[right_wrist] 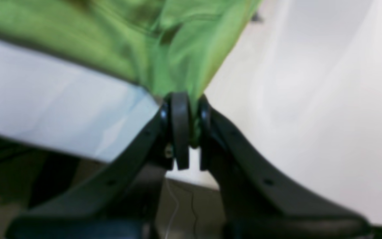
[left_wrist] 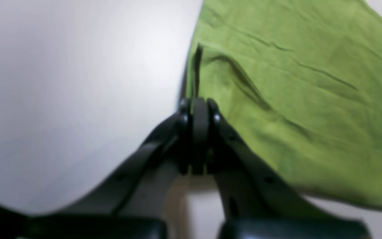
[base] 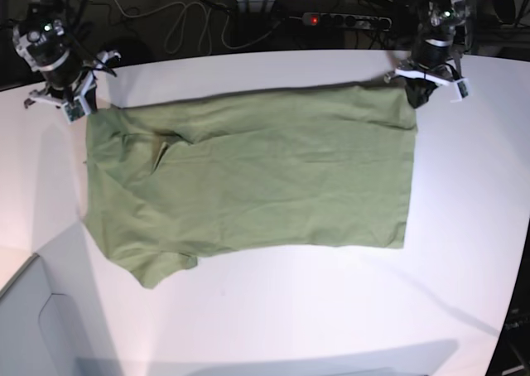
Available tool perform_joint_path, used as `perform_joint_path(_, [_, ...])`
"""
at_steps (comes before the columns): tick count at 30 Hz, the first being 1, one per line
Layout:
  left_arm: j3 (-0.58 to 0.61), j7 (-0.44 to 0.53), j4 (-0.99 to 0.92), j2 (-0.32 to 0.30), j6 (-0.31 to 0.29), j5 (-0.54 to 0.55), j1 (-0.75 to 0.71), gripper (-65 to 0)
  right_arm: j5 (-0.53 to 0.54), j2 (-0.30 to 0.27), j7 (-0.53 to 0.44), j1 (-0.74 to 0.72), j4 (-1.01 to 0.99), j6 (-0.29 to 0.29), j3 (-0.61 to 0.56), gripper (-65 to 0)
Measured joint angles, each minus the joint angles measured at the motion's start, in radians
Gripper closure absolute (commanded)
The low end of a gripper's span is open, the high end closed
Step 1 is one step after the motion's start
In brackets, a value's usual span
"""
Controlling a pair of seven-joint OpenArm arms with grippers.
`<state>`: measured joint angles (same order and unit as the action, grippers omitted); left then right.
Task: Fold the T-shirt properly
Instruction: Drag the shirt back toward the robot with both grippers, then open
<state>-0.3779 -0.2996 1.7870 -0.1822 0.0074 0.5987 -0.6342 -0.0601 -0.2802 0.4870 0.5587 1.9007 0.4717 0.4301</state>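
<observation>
Close in, the left gripper (left_wrist: 199, 132) has its black fingers pressed together, and a thin dark fold at the edge of the T-shirt (left_wrist: 293, 99) runs straight up out of the tips; whether cloth is truly pinched there is hard to tell, since the wrist picture is soft. From those tips the olive-green fabric spreads away to the right, creased in long diagonal wrinkles, while bare white table (left_wrist: 78, 99) lies to their left.

The right gripper (right_wrist: 191, 126) is clamped on the shirt: a bunch of green cloth is drawn down between its two pads and fans out above and to the left of them (blurred, but the pinch is plain). Pale tabletop fills the space to the right of that gripper.

Farther off, the base view shows the whole garment with its far edge held up, stretched between the two arms along the far side of the table. One far corner sits under the left gripper (base: 431, 82) and the other under the right gripper (base: 73, 101), with the rest reaching toward the near edge, a short sleeve sticking out at the near corner below the right one.
</observation>
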Motion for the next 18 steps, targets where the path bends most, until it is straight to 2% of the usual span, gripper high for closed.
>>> perform_joint_path(9, [0.000, 0.000, -0.003, 0.000, 0.000, 0.001, -0.050, 0.0, 0.000, 0.000, -0.007, 0.075, 0.005, 0.001, 0.000, -0.2])
perform_joint_path(18, [0.000, -0.003, -0.012, 0.000, 0.000, 0.000, -0.072, 0.0, 0.000, 0.000, -0.005, 0.079, 0.003, 0.001, 0.000, -0.2])
